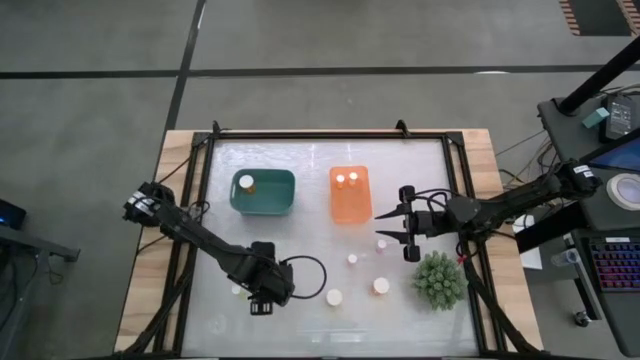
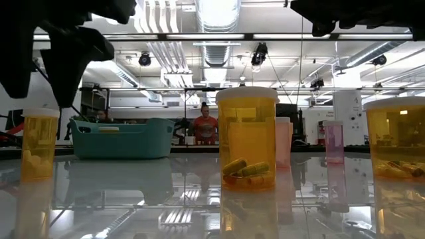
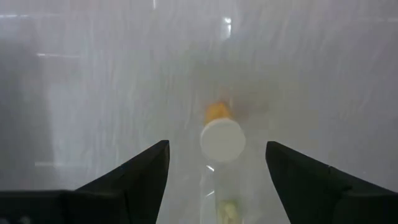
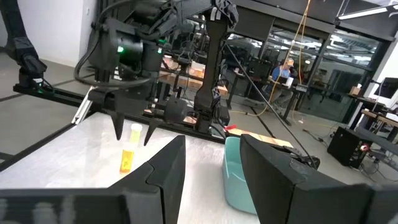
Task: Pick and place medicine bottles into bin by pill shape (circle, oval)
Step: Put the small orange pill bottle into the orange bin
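Several medicine bottles with white caps and amber bodies stand upright on the white table top: one [image 1: 237,290] at the near left, others [image 1: 333,297] [image 1: 381,285] toward the near middle. My left gripper [image 3: 216,144] hangs open, pointing down over the near-left bottle [image 3: 222,140]. Its fingers [image 4: 118,132] stand on either side of the cap and above it, touching nothing. My right gripper [image 1: 405,225] hovers open and about level beside the orange bin [image 1: 350,205], with nothing between its fingers. The teal bin [image 1: 270,200] holds one bottle [image 1: 246,183], and the orange bin holds two [image 1: 347,180].
A spiky green plant [image 1: 439,280] stands at the near right, just below my right arm. Two smaller bottles [image 1: 352,259] [image 1: 381,243] stand between the orange bin and the near bottles. In the low view the middle bottle [image 2: 246,136] shows oval pills. A person [image 2: 204,126] stands far behind.
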Motion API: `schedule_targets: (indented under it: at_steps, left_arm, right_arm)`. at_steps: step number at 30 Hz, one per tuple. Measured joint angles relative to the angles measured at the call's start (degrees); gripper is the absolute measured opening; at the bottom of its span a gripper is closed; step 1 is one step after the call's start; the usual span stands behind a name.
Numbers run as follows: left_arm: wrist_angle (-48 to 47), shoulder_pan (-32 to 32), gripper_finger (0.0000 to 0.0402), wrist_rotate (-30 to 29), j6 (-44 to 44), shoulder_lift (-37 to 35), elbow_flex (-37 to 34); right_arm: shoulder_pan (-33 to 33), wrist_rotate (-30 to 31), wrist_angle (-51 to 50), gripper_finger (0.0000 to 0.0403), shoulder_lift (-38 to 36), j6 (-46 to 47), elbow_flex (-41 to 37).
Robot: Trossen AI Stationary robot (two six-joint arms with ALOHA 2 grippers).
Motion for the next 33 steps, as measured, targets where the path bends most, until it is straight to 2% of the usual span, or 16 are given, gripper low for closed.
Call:
schedule_targets:
  at_steps: [15,19,29,33]
  left_arm:
    - [1.93,0.00,0.0245,-0.28,-0.62,2.78,-0.52]
    - [1.87,-0.04,0.0214,-0.26,0.34,2.76,-0.52]
    - [1.68,-0.04,0.0096,-0.26,1.11,2.73,-0.52]
    - [1.70,0.05,0.0088,-0.30,1.89,2.63,-0.52]
  right_arm:
    - [-0.02,0.00,-0.11,0.0146,0.00,-0.01,0.00]
    - [-0.02,0.00,-0.11,0.0146,0.00,-0.07,0.00]
    - [-0.02,0.02,-0.13,0.0146,0.02,-0.13,0.00]
    - [-0.02,0.00,-0.13,0.0146,0.02,-0.15,0.00]
